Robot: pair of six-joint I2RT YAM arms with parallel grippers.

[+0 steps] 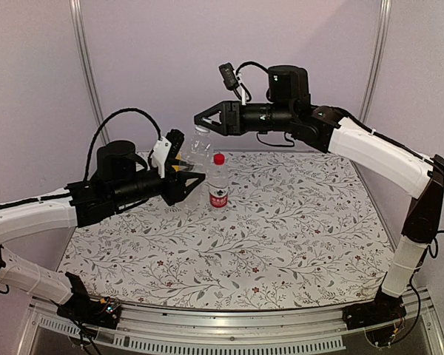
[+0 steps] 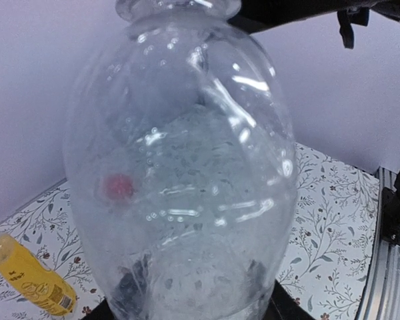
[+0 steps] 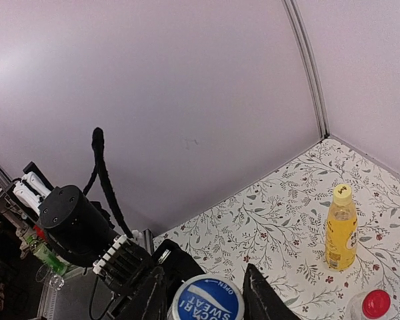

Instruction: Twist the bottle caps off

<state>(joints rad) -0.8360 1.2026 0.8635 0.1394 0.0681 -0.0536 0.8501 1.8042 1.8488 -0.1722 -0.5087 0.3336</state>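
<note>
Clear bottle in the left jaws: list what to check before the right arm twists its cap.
1. Left jaws gripping the clear bottle: ok, it fills the left wrist view.
2. Blue-white cap centred between the right jaws: ok.
3. Right jaws clamped on that cap: cannot tell, they flank it closely.
4. Red-label bottle upright and capped: ok.
5. Its clearance from the left jaws: cannot tell, they look close in the top view.
6. Yellow bottle upright, away from both arms: ok.
</note>
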